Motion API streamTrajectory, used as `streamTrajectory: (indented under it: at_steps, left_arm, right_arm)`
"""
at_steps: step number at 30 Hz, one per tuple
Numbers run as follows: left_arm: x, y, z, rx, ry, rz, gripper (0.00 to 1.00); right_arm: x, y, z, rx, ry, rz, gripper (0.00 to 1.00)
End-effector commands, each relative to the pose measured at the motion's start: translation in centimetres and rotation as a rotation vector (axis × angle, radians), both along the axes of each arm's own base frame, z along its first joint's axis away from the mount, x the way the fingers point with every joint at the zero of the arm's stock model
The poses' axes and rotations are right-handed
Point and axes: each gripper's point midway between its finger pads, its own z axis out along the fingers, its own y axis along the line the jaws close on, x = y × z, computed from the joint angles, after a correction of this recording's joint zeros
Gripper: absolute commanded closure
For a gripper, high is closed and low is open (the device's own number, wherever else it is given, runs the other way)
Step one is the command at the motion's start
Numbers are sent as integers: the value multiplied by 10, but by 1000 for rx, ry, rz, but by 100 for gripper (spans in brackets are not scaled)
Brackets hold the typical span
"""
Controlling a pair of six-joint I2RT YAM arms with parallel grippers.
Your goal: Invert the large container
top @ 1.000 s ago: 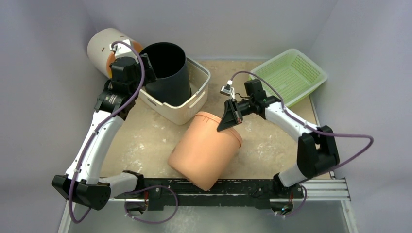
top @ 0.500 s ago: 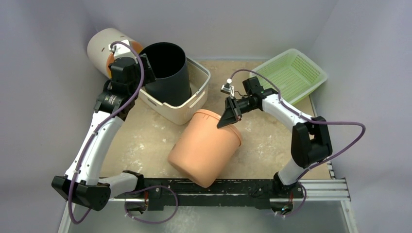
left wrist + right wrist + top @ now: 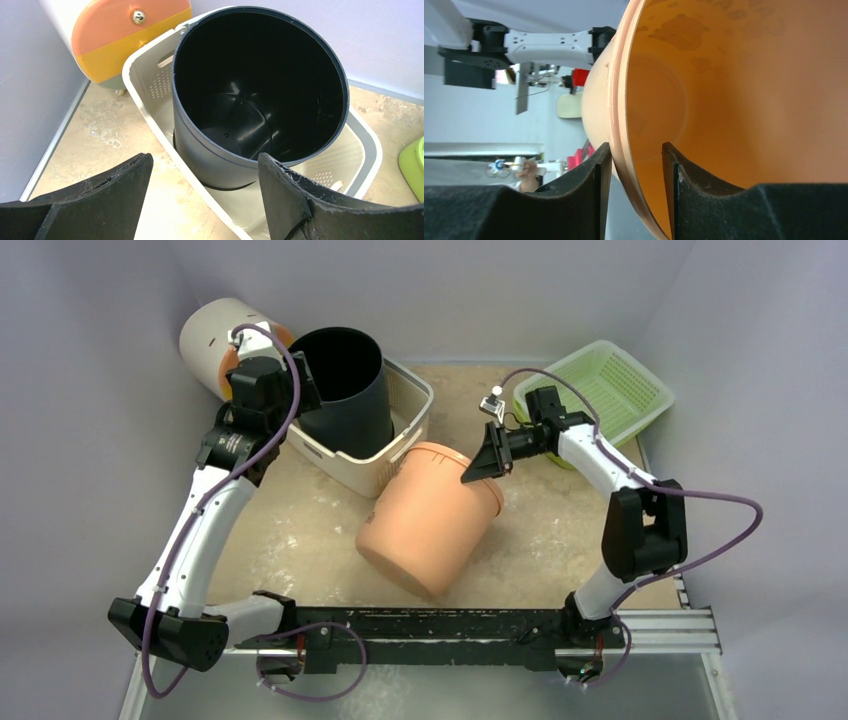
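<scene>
As the right gripper [image 3: 636,152] pinches the pot [image 3: 425,535] by its rim — looks light, stiff, slick — bite deep; left gripper [image 3: 205,165] spread wide.

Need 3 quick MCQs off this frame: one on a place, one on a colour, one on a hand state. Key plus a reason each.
1. Where does the black bin stand?
A. inside the white basket
B. inside the orange container
C. on the bare table

2. What colour is the slotted basket at the far right?
A. green
B. blue
C. red

3. What state is the right hand in?
A. shut on the orange container's rim
B. open, touching nothing
C. shut on nothing

Key:
1 A: in the left wrist view, the basket's walls surround the bin's base.
2 A: it is pale green in the top view.
3 A: in the right wrist view, both fingers pinch the rim.
</scene>
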Motion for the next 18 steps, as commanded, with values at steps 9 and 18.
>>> streamTrajectory:
  at_steps: [9,18]
  left_arm:
    - [2,0,15,2,-51,2,23]
    - [1,2,11,5,-44,10,23]
  right_arm:
    - [54,-26,-1,-344,-282,-185,56]
    - [26,-5,24,-116,-259,-67,92]
